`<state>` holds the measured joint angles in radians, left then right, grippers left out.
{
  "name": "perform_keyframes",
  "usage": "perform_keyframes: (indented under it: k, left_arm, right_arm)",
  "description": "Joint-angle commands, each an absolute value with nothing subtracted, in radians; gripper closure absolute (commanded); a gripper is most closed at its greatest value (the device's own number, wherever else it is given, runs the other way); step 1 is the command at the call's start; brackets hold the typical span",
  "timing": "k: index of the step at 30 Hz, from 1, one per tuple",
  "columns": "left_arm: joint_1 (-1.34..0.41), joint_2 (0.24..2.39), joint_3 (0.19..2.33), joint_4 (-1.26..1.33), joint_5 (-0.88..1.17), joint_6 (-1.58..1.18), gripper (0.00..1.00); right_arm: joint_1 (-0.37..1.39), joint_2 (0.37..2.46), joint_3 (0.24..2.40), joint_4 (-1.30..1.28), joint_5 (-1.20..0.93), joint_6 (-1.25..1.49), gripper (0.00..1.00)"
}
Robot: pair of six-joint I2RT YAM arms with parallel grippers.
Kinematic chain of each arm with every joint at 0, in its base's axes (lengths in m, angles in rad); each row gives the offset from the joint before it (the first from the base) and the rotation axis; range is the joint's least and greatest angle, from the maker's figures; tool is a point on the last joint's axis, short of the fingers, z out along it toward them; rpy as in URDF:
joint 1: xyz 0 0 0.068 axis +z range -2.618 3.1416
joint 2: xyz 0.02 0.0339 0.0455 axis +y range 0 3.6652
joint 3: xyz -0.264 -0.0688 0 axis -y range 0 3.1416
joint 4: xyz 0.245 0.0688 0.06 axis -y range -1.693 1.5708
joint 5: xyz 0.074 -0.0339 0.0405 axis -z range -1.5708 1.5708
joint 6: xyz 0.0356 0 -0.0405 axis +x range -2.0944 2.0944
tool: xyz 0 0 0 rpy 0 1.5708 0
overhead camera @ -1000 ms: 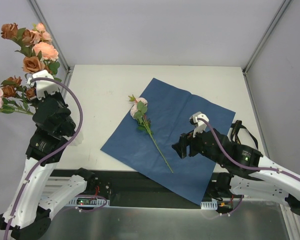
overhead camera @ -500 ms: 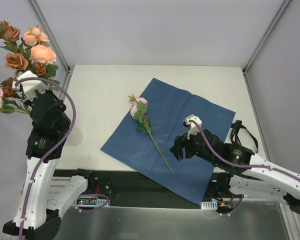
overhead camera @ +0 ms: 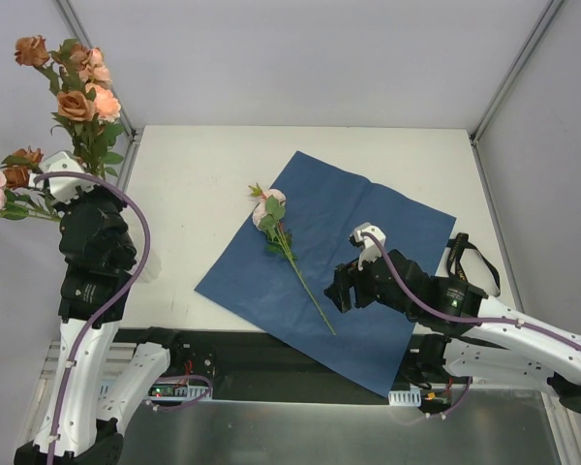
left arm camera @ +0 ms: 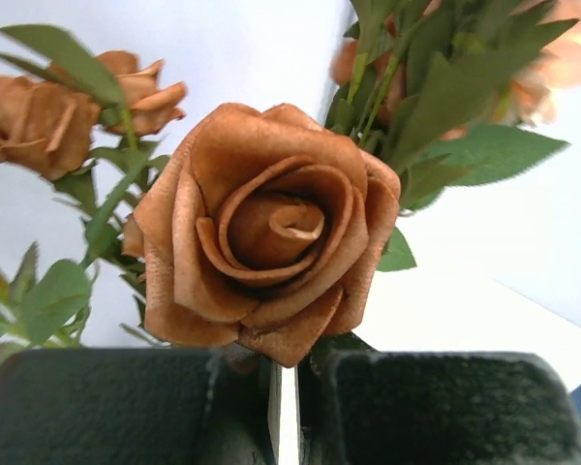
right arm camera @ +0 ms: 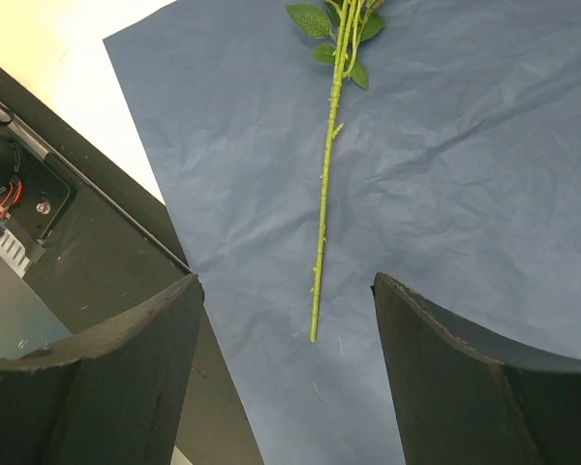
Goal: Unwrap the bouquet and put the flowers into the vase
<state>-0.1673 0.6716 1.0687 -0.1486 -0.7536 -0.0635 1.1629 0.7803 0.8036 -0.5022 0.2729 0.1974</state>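
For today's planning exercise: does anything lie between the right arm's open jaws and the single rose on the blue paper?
Nothing visible does: the rose stem lies bare on the paper, straight ahead of the jaws.

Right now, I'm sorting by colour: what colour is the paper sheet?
Dark blue paper, clearest in the right wrist view.

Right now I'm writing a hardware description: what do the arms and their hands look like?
The left arm and right arm match: black joint housings, white links, a purple cable looped along each. The left hand and right hand each have two broad matte-black fingers.
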Motion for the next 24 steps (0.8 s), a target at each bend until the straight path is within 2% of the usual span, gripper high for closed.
perform_keyframes:
  k: [1,16,24]
  left_arm:
    - [-0.152,0.683,1.063,-0.158,-0.594,0.067,1.0]
    - [-0.118,0.629,0.917,-0.107,-0.473,0.127,1.0]
    - [-0.106,0.588,0.848,-0.106,-0.525,0.094,1.0]
  right_arm:
    - [1.164,0.781,0.802,-0.472,0.261,0.21,0.26]
    - [1.164,0.778,0.793,-0.479,0.259,0.216,0.26]
    - [1.166,0.772,0.773,-0.474,0.261,0.226,0.26]
